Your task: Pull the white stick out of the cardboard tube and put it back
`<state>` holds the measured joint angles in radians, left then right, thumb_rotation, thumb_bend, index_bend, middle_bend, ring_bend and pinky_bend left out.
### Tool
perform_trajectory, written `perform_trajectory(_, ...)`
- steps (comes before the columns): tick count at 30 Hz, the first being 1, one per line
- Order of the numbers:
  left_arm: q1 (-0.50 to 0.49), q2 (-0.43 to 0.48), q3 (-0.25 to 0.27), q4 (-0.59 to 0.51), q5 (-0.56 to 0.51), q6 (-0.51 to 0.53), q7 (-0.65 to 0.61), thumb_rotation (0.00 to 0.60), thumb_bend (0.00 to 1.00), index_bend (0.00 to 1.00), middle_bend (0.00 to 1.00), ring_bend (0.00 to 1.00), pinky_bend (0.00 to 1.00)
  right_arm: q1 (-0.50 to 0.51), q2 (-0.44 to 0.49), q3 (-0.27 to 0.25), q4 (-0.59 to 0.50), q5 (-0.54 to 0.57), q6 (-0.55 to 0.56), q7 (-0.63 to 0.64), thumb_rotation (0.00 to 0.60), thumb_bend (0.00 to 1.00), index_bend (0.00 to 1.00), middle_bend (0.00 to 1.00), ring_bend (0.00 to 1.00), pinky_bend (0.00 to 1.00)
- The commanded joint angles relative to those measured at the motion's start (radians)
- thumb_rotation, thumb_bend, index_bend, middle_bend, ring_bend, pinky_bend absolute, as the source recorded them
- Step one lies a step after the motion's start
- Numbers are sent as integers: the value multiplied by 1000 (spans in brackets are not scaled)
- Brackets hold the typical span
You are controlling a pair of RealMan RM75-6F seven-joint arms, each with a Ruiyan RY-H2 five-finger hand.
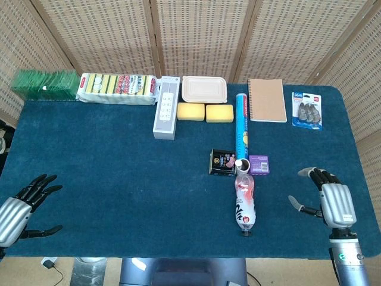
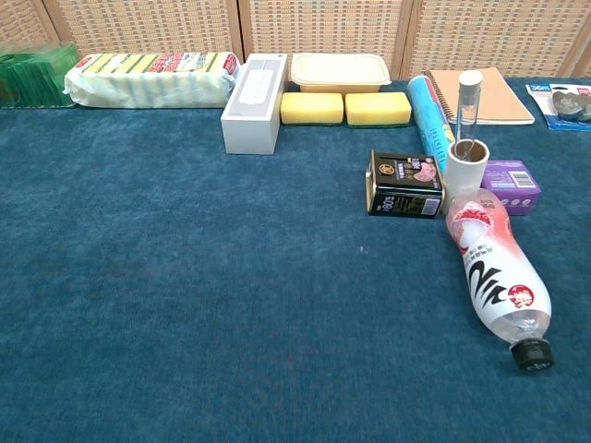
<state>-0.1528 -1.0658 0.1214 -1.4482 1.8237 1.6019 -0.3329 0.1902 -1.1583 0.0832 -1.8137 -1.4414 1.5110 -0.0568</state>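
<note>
A short cardboard tube stands upright at mid-table between a black tin and a purple box; from the head camera the cardboard tube shows only its round top. A white stick rises out of it, leaning slightly. My left hand hovers at the table's front left corner, fingers spread, holding nothing. My right hand hovers at the front right, fingers apart and empty, well to the right of the tube. Neither hand shows in the chest view.
A plastic bottle lies on its side just in front of the tube. Beside the tube are a black tin and a purple box. A blue roll, notebook, sponges, white box line the back.
</note>
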Motion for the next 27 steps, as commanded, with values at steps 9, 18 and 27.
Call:
perform_trajectory(9, 6, 0, 2, 1, 4, 11, 1, 465, 115, 160, 84, 32, 237, 0, -14, 1, -9, -13, -21, 12, 429, 270, 316, 324, 290, 316)
perform_trajectory(18, 10, -3, 6, 8, 3, 12, 1, 465, 114, 160, 84, 32, 237, 33, -63, 27, 24, -13, -66, 30, 434, 270, 316, 351, 309, 332)
perform_trajectory(27, 11, -4, 1, 5, -8, 7, 3, 461, 114, 159, 84, 31, 237, 96, -158, 75, 102, 25, -125, -20, 434, 270, 316, 354, 315, 356)
